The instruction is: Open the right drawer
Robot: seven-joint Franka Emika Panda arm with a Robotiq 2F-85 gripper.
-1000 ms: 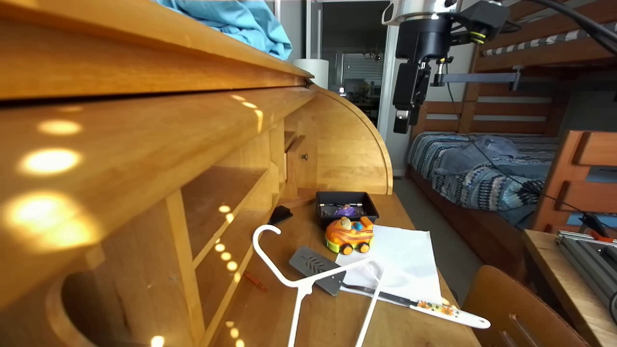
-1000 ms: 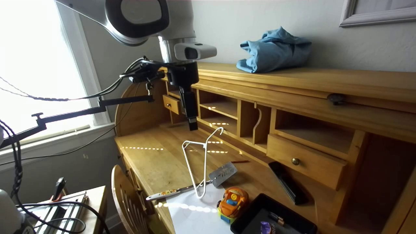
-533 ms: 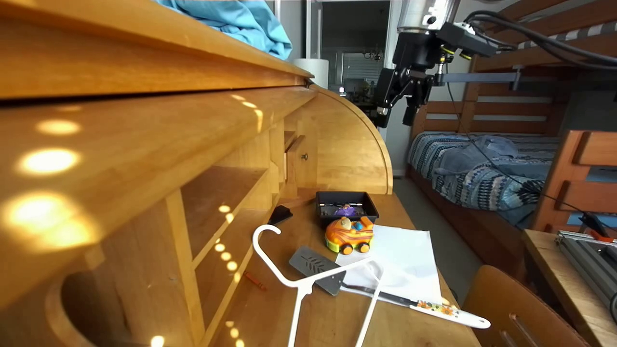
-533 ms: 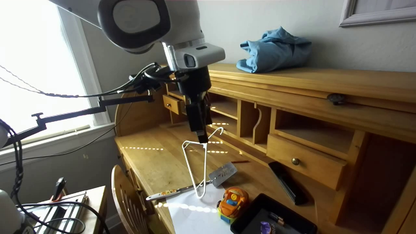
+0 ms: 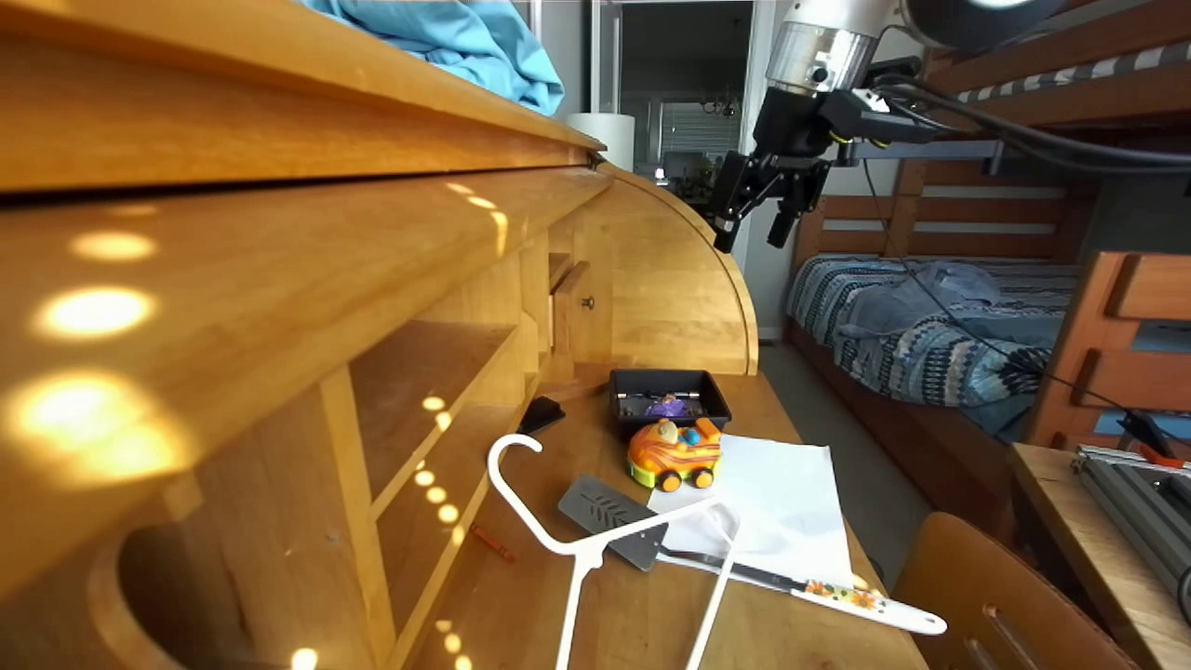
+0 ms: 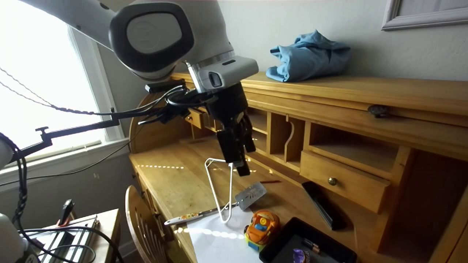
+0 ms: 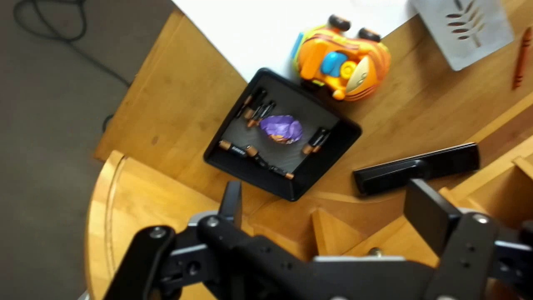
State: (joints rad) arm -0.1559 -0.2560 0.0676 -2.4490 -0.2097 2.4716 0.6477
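Black and holding nothing, the tool [image 5: 751, 240] gapes wide above the surface [image 6: 175, 182], presumably so it can pinch a knob [image 6: 332, 181]; a tray [image 7: 258, 173] corrals batteries [image 7: 234, 149], likely to stop them rolling; well apart from the tool, that knob fronts the honey-coloured right drawer [image 6: 347, 184], just under a cubby [image 6: 356, 151]

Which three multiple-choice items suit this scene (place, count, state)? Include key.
1. Where is the purple item?
A) On the chair
B) In the black tray
C) On the floor

2. How many knobs on the right drawer?
A) One
B) Three
C) Five

3. End effector state?
A) Shut on a knob
B) Shut, empty
C) Open, empty

1 B: within the tray's walls in the wrist view.
2 A: just one shows in an exterior view.
3 C: fingers stand apart, nothing held.
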